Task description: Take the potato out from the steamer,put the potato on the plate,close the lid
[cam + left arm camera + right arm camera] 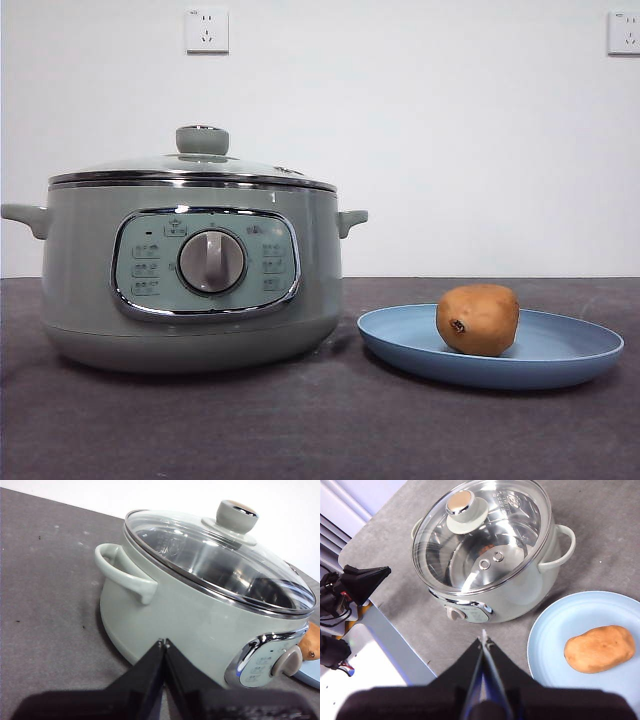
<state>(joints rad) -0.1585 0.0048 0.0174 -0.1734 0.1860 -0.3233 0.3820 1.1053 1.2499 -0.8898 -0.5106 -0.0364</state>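
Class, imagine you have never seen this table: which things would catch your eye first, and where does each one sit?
The big sage-green steamer dominates one side of the dark table, its glass lid closed on top. Beside it, not touching, lies the light-blue plate with the brown potato resting on it. Both grippers, left and right, hang shut, away from everything.

We see small icons on the steamer's (190,280) control panel (205,263), but none of them is legible to us.
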